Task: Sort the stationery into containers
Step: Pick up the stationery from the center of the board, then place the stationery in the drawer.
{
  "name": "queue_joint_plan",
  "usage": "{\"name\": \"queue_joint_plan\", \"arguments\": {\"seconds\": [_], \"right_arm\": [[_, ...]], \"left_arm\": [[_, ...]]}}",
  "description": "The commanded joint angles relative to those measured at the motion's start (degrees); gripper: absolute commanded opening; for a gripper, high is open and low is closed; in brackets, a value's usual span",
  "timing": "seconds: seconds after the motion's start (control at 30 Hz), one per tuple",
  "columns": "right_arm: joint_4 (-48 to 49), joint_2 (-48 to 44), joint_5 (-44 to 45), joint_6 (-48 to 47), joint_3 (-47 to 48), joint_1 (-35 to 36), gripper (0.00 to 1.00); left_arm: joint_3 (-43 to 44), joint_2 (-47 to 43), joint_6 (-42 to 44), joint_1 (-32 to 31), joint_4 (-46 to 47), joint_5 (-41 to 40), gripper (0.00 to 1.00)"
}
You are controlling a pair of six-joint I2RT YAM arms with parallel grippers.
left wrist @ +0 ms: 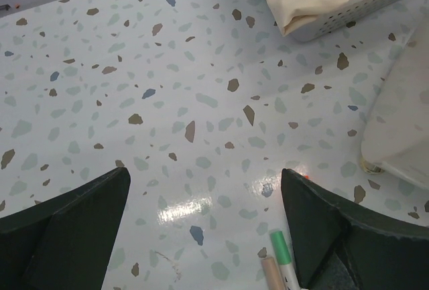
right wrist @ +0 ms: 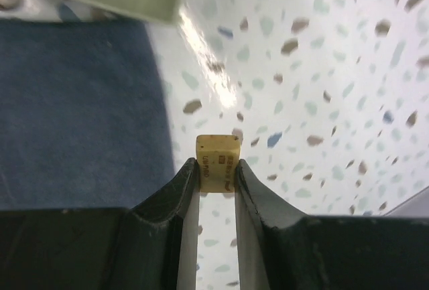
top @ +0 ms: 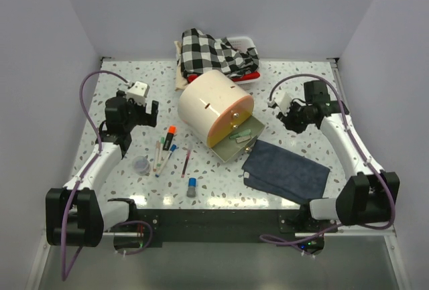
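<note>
The cream drum cabinet lies on its side with one pale grey drawer pulled open, green and beige bits inside. My right gripper is right of the drawer and shut on a small beige eraser, held above the table beside the dark blue cloth. My left gripper is open and empty, left of the cabinet. On the table below it lie an orange-capped marker, thin pens, a dark red pencil, a blue-capped tube and a clear round pot. A green-capped pen and a beige one lie by my left gripper's right finger.
The dark blue cloth lies in front of the drawer. A white tray with checked fabric stands behind the cabinet, its corner showing in the left wrist view. White walls close in the table on three sides.
</note>
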Motion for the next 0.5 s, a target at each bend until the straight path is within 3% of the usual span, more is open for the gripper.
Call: {"name": "queue_joint_plan", "arguments": {"seconds": [0.0,0.47], "right_arm": [[-1.1,-1.8,-6.2,-2.8,0.9,7.0,0.17],[5.9,4.1,-7.1,-2.0,4.0,16.2,0.16]], "left_arm": [[1.9,0.8,-1.7,0.7,4.6,1.7,1.00],[2.3,0.0,-1.0,0.6,3.9,0.5,1.00]]}}
